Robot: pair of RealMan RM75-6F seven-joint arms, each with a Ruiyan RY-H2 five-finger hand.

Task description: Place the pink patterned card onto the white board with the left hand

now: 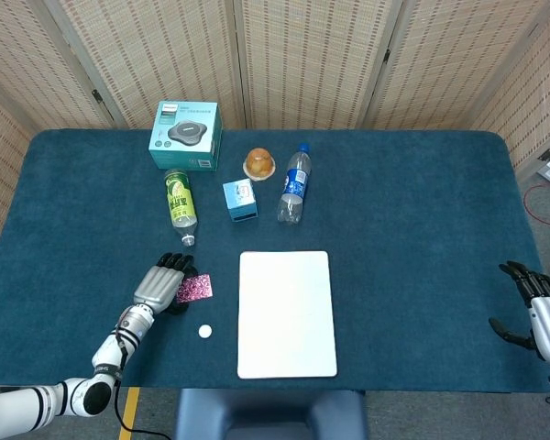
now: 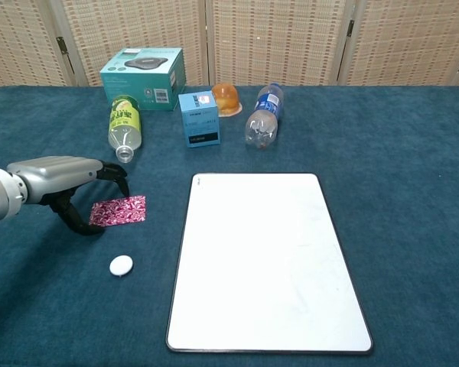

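The pink patterned card (image 1: 195, 288) (image 2: 120, 210) lies flat on the blue tablecloth, just left of the white board (image 1: 286, 313) (image 2: 268, 260). My left hand (image 1: 159, 284) (image 2: 60, 179) hovers at the card's left end. Its fingers (image 2: 113, 171) arch over the card's upper left corner, and the thumb reaches the left edge from below. The card is not lifted, and I see no firm grip on it. My right hand (image 1: 533, 308) hovers far off at the table's right front edge with its fingers spread and nothing in it; only the head view shows it.
A small white disc (image 1: 204, 331) (image 2: 121, 264) lies in front of the card. Behind stand a teal box (image 1: 185, 135) (image 2: 143, 76), a lying green bottle (image 1: 178, 203) (image 2: 123, 126), a small blue box (image 1: 240, 200), an orange cup (image 1: 258, 164) and a lying water bottle (image 1: 294, 183).
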